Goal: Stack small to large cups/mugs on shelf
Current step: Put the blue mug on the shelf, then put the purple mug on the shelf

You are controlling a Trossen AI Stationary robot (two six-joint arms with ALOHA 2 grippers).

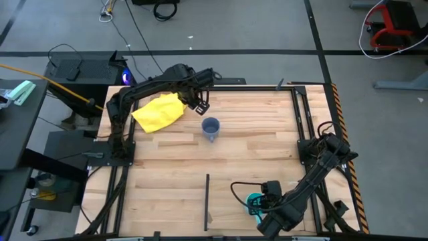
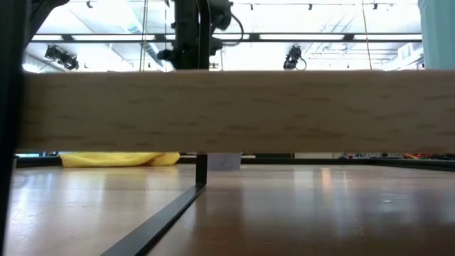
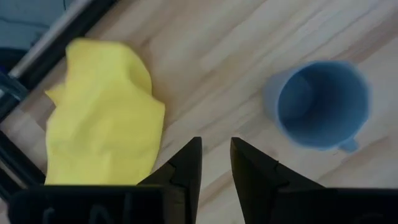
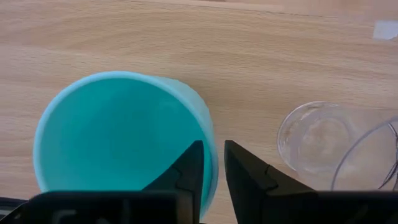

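Note:
The grey-blue mug (image 1: 210, 127) stands upright on its base mid-table; in the left wrist view (image 3: 320, 102) its handle shows. My left gripper (image 1: 199, 106) hovers between it and the yellow cloth (image 1: 159, 112), fingers drawn almost together on nothing (image 3: 216, 149). The cyan mug (image 1: 253, 201) stands near the front edge, right of the black divider bar (image 1: 206, 199). My right gripper (image 4: 213, 152) is slightly open above the cyan mug. The tiny clear cup (image 4: 318, 137) stands upright on the wood beside the cyan mug. My right gripper holds nothing; it is above the mug's rim (image 4: 210, 140), on the side toward the clear cup. Both fingers are still above the mug, one (image 4: 245, 174) to each side of its rim, pointing down. The mug is upright, its base on the wood.
The black metal frame (image 1: 302, 127) runs along the table's right and left sides. In the low view a light-wood plank (image 2: 227, 110) crosses close in front, with the cloth (image 2: 121, 158) and the divider bar (image 2: 170, 206) showing beneath it. Bare wood lies between the two arms.

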